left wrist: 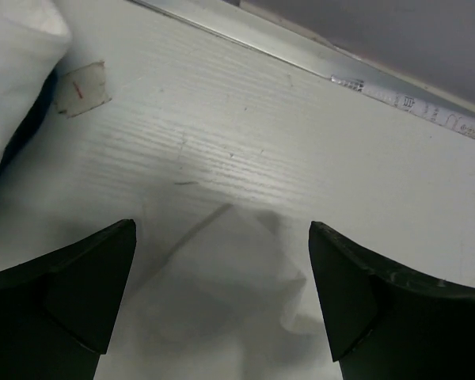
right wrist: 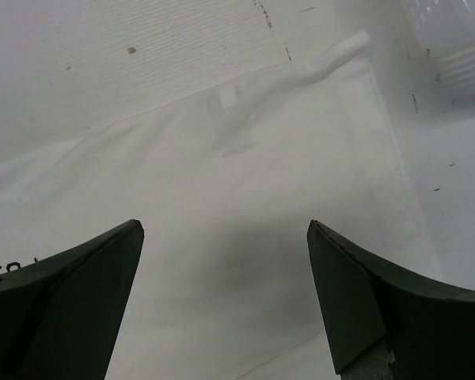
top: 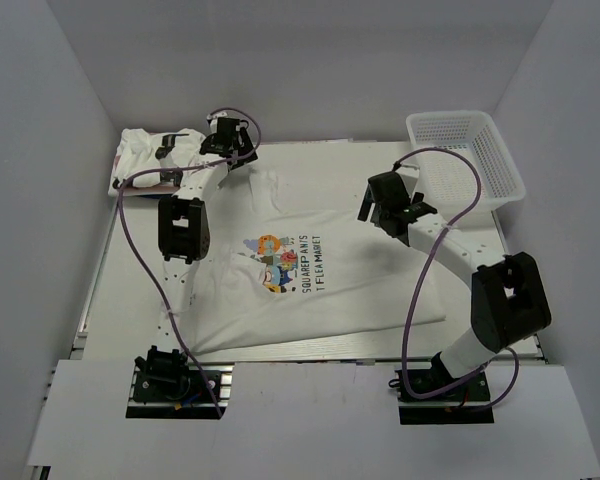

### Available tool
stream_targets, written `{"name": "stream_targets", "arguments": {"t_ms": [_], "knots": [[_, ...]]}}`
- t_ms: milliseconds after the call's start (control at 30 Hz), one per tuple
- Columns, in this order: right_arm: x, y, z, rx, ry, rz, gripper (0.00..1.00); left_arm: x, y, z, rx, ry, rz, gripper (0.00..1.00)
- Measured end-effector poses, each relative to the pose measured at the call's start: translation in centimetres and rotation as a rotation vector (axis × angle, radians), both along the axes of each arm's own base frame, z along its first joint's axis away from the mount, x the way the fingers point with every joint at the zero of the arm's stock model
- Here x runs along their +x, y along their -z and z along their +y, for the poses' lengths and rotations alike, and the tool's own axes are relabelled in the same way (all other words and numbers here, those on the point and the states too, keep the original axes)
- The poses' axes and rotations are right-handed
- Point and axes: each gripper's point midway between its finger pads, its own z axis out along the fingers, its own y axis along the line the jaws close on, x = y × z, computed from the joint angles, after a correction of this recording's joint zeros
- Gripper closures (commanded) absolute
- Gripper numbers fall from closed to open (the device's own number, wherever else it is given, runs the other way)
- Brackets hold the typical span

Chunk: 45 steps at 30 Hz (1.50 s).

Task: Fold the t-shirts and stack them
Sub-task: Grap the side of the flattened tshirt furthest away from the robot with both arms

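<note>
White cloth dominates the scene: a white short-sleeved t-shirt with a colourful cartoon print and dark lettering (top: 310, 290) lies spread flat, print up, at the centre of the white wood-grain tabletop (top: 310, 165), as seen from the top cam. At approx. 10 o'clock on the table, a crumpled heap of more white t-shirts (top: 145, 150) w/ small black marks sits in the far-left corner. A white plastic mesh basket (top: 467, 155) stands at 2 o'clock, apart from the printed tee.

The black two-finger left gripper (top: 230, 150) hangs at 11 o'clock, just beside the heap and over the printed tee's far-left edge. Its wrist cam shows the left gripper (left wrist: 222, 229) w/ jaws spread wide and nothing between them. A loose corner of white cloth (left wrist: 222, 293) lies on the tabletop (left wrist: 261, 119) below, w/ a scrap of clear tape (left wrist: 83, 87) at 10 o'clock in that view.

The black two-finger right gripper (top: 388, 205) sits at 2 o'clock from the print, between it and the basket. On its wrist cam the right gripper (right wrist: 224, 226) is likewise wide open, holding nothing, above the printed tee (right wrist: 237, 182). The basket (right wrist: 451, 39) shows at 1 o'clock. Whether either gripper's tips touch the cloth: can't tell.
</note>
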Motion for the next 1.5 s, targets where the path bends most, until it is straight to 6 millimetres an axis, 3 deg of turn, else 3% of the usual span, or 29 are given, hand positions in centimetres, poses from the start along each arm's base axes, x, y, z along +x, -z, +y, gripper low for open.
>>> {"name": "stream_targets", "arguments": {"t_ms": [133, 233, 333, 367, 400, 467, 633, 833, 1000, 1100, 1267, 1433, 1500], "knots": [[0.3, 0.4, -0.2, 0.009, -0.001, 0.007, 0.10, 0.9, 1.5, -0.4, 0.003, 0.021, -0.021, 0.09], [0.5, 1.0, -0.4, 0.005, 0.002, 0.021, 0.10, 1.4, 1.4, -0.6, 0.002, 0.028, -0.048, 0.16], [0.6, 1.9, -0.8, -0.010, 0.006, 0.043, 0.10, 1.6, 1.5, -0.7, -0.002, 0.037, -0.053, 0.32], [0.7, 2.2, -0.9, -0.015, 0.009, 0.051, 0.10, 1.6, 1.5, -0.7, -0.002, 0.038, -0.056, 0.40], [1.0, 2.5, -0.9, -0.021, 0.010, 0.059, 0.10, 1.6, 1.6, -0.8, -0.005, 0.038, -0.057, 0.67], [2.0, 3.0, -0.8, -0.027, 0.018, 0.071, 0.10, 1.7, 1.9, -0.9, -0.009, 0.048, -0.055, 1.00], [6.0, 3.8, -0.4, -0.019, 0.067, 0.095, 0.10, 1.5, 2.2, -1.0, 0.002, 0.071, -0.072, 1.00], [11.1, 4.5, -0.7, -0.015, 0.148, 0.114, 0.10, -0.9, 2.0, 0.2, 0.067, 0.080, -0.033, 1.00], [13.9, 5.1, -1.3, -0.038, 0.188, 0.138, 0.10, -1.9, 1.0, 0.9, 0.112, 0.087, -0.028, 1.00], [13.9, 6.3, -2.1, -0.059, 0.209, 0.181, 0.10, -2.6, -0.4, 1.0, 0.121, 0.094, -0.046, 1.00], [11.9, 8.5, -3.5, -0.109, 0.236, 0.280, 0.10, -3.2, -3.1, 0.9, 0.126, 0.109, -0.098, 1.00], [11.2, 8.9, -4.2, -0.125, 0.253, 0.314, 0.12, -3.9, -5.2, 0.5, 0.126, 0.124, -0.148, 1.00], [11.1, 9.1, -4.3, -0.126, 0.256, 0.319, 0.18, -4.8, -5.3, 0.5, 0.125, 0.127, -0.152, 1.00]]}}
